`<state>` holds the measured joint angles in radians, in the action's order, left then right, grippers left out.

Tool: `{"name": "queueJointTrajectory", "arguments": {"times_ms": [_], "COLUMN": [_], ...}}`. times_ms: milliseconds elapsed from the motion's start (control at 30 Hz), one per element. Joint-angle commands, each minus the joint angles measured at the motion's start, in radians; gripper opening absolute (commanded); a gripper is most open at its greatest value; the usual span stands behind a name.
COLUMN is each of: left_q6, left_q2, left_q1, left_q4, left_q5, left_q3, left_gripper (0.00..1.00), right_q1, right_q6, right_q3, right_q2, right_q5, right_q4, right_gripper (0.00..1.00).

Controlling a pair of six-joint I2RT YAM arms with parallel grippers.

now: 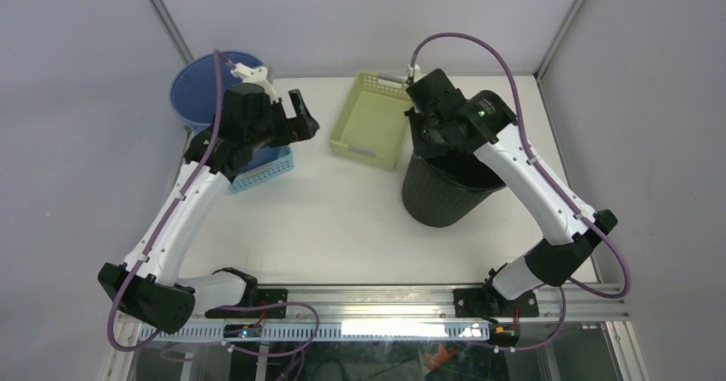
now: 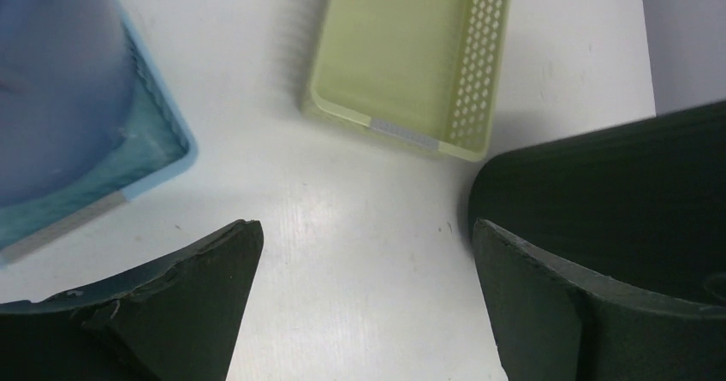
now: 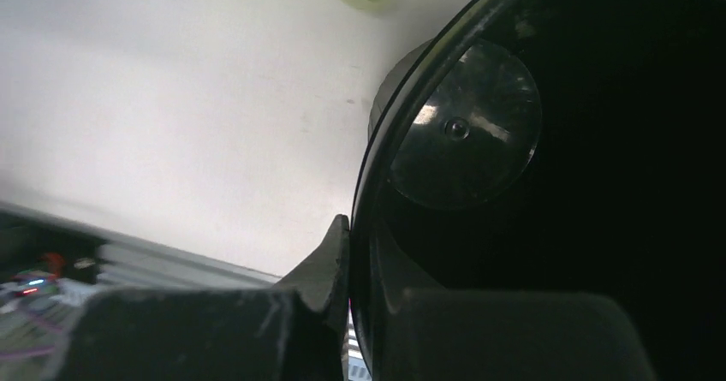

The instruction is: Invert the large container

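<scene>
The right hand (image 3: pixel 355 253) is clamping the rim of the large container (image 1: pixel 441 197), mouth-up and unturned; left hand (image 2: pixel 368 261) is hanging open.

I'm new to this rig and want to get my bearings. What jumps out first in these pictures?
The tall black bin stands open end up at the right of the table, with the right gripper shut on its rim, one finger inside, one outside. The left gripper hangs open above the table near a blue bucket and a light blue basket at far left. A pale green basket sits empty at the back between them.
</scene>
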<state>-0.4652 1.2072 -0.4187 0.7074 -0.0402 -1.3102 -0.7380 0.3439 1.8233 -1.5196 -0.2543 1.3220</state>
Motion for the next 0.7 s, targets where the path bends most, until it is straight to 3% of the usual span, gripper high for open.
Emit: {"name": "queueJointTrajectory", "arguments": {"times_ms": [0, 133, 333, 500, 667], "left_q6": [0.049, 0.044, 0.03, 0.007, 0.011], "left_q2": [-0.018, 0.013, 0.041, 0.022, 0.009], "left_q1": [0.099, 0.135, 0.149, 0.148, 0.149], "left_q4": [0.036, 0.127, 0.223, 0.186, 0.175], "left_q5": [0.071, 0.112, 0.12, 0.119, 0.135], "left_q3": [-0.127, -0.31, -0.565, -0.521, -0.469], "left_gripper": [0.99, 0.99, 0.99, 0.99, 0.99], "right_q1": [-0.011, -0.012, -0.012, -0.012, -0.008], "right_q6": [0.086, 0.246, 0.462, 0.619, 0.737], "right_q3": [0.149, 0.09, -0.129, -0.396, -0.629], "right_q2": [0.045, 0.104, 0.185, 0.269, 0.384], "right_q5": [0.204, 0.445, 0.529, 0.536, 0.515], "right_q4": [-0.134, -0.383, -0.705, -0.951, -1.09], "right_gripper": [0.0, 0.0, 0.0, 0.0, 0.0]}}
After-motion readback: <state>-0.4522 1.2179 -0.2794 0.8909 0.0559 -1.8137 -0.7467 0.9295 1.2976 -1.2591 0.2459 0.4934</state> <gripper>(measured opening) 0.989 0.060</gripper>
